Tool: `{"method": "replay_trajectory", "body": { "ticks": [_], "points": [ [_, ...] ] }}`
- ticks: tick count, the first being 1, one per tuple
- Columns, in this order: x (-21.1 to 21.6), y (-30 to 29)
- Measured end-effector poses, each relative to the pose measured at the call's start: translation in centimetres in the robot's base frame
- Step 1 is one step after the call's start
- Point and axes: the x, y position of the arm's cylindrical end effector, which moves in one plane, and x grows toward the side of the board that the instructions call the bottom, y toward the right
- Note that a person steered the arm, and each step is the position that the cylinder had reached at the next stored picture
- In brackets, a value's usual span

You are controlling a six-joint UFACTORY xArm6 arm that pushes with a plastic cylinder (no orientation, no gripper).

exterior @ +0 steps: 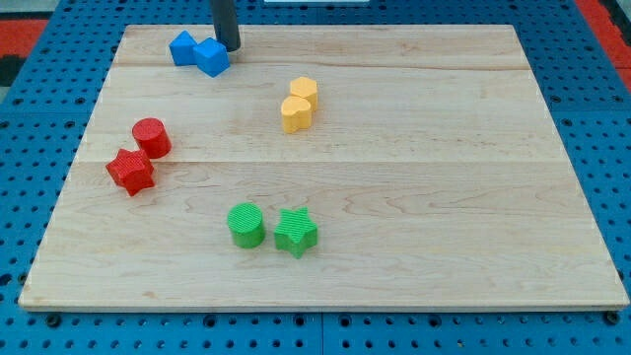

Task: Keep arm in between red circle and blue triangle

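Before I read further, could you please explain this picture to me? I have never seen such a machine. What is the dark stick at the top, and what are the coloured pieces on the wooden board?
There is one picture, from one camera looking down at a slant; its mounting is not recorded. The dark stick is the end of a robot arm. It has no jaws and holds nothing: it only pushes. Its lower end, my tip, rests near the view's top edge of the light wooden board, just right of two blue blocks, a triangle and a cube. At the view's left stand a red round block and a red star block. In the middle are two yellow blocks, touching. Toward the view's bottom are a green round block and a green star block.
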Motion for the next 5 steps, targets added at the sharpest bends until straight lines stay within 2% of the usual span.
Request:
{"method": "replay_trajectory", "body": {
  "ticks": [1, 3, 4, 5],
  "points": [
    [0.1, 0.1],
    [4.7, 6.9],
    [8.9, 1.5],
    [10.8, -2.8]
  ]
}}
